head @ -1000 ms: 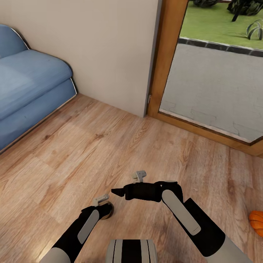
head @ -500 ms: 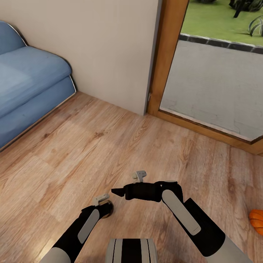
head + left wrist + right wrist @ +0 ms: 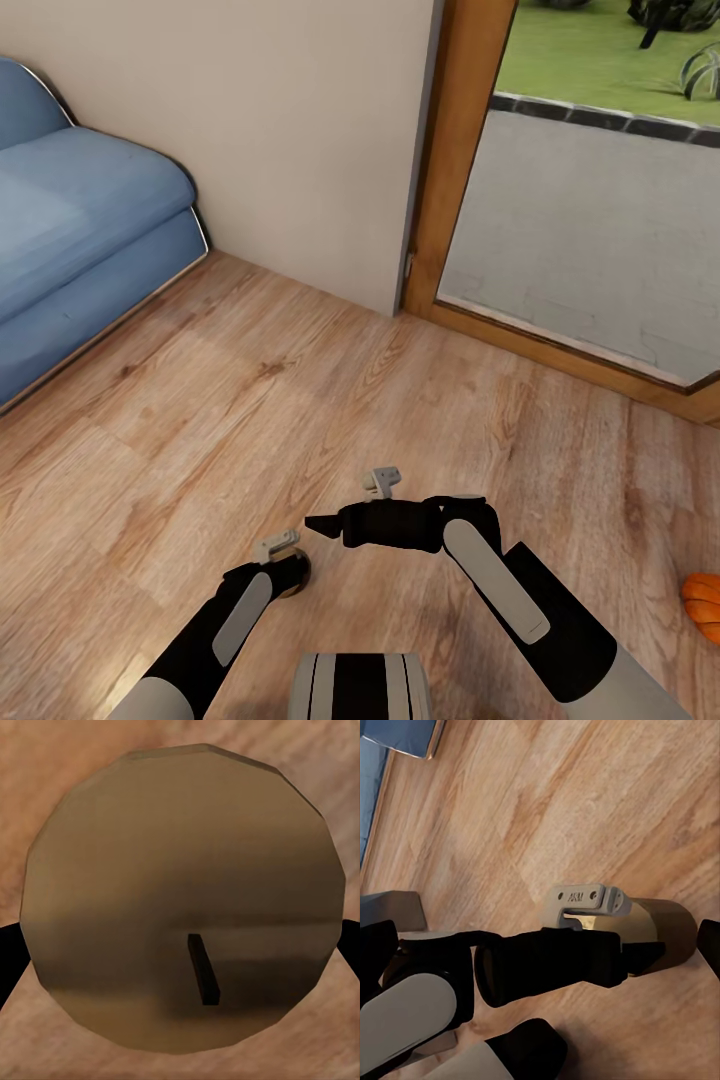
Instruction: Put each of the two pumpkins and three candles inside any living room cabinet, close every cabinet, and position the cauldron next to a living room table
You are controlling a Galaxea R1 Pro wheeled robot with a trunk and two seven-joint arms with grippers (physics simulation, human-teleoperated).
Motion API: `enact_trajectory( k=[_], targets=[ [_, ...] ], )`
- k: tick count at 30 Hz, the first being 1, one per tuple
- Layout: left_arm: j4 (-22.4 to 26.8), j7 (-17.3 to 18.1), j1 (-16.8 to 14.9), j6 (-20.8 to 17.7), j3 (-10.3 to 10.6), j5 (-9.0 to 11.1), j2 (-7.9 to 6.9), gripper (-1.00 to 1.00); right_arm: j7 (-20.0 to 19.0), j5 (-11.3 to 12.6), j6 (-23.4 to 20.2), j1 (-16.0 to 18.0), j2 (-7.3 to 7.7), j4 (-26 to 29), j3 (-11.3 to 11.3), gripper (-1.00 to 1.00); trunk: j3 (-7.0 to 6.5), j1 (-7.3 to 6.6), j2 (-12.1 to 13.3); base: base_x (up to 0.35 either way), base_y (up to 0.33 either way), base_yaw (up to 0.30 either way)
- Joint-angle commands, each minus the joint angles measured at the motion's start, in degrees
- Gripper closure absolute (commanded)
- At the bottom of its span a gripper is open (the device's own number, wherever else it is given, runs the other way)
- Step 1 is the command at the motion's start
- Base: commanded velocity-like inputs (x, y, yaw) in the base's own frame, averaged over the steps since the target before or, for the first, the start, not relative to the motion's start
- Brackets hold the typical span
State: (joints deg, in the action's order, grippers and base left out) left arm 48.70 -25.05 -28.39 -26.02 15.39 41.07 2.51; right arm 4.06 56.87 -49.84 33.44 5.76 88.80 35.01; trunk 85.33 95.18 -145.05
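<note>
My left gripper [image 3: 292, 574] points down at the wooden floor, shut on a candle [image 3: 298, 580]. The left wrist view looks straight onto the candle [image 3: 180, 870]: a round tan top with a short dark wick, and a black finger at each side. The same candle [image 3: 658, 924] appears in the right wrist view as a squat tan cylinder under the left wrist. Just above and right of the left hand hangs my right gripper [image 3: 318, 524], pointing left, open and empty. An orange pumpkin [image 3: 704, 604] lies on the floor at the right edge, partly cut off.
A blue sofa [image 3: 80, 240] stands at the left against a beige wall [image 3: 280, 130]. A wood-framed glass door [image 3: 580, 200] at the right looks out on paving and grass. Wooden floor [image 3: 250, 400] stretches between them.
The camera shifted slightly a second ago and has been still since. Both arms hold the same pose, with the candle still in the left gripper.
</note>
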Motion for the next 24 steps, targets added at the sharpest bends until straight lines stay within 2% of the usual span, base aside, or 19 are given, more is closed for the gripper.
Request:
enact_trajectory(
  k=[1, 21, 24],
  targets=[
    [-0.7, -0.6, 0.0, -0.3, 0.1, -0.1, -0.05, 1.0, 0.4, 0.4, -0.1, 0.0, 0.04, 0.1, 0.1, -1.0, 0.04, 0.0, 0.0, 0.0, 0.0, 0.0],
    [-0.6, -0.6, 0.0, -0.3, 0.1, 0.1, -0.05, 1.0, 0.4, 0.4, -0.1, 0.0, 0.02, 0.0, 0.1, -1.0, 0.04, 0.0, 0.0, 0.0, 0.0, 0.0],
    [-0.6, -0.5, 0.0, -0.4, 0.0, 0.1, -0.09, 1.0, 0.4, 0.4, -0.1, 0.0, 0.02, 0.0, 0.1, -1.0, -0.62, -0.08, 0.0, 0.0, 0.0, 0.0]
  ],
)
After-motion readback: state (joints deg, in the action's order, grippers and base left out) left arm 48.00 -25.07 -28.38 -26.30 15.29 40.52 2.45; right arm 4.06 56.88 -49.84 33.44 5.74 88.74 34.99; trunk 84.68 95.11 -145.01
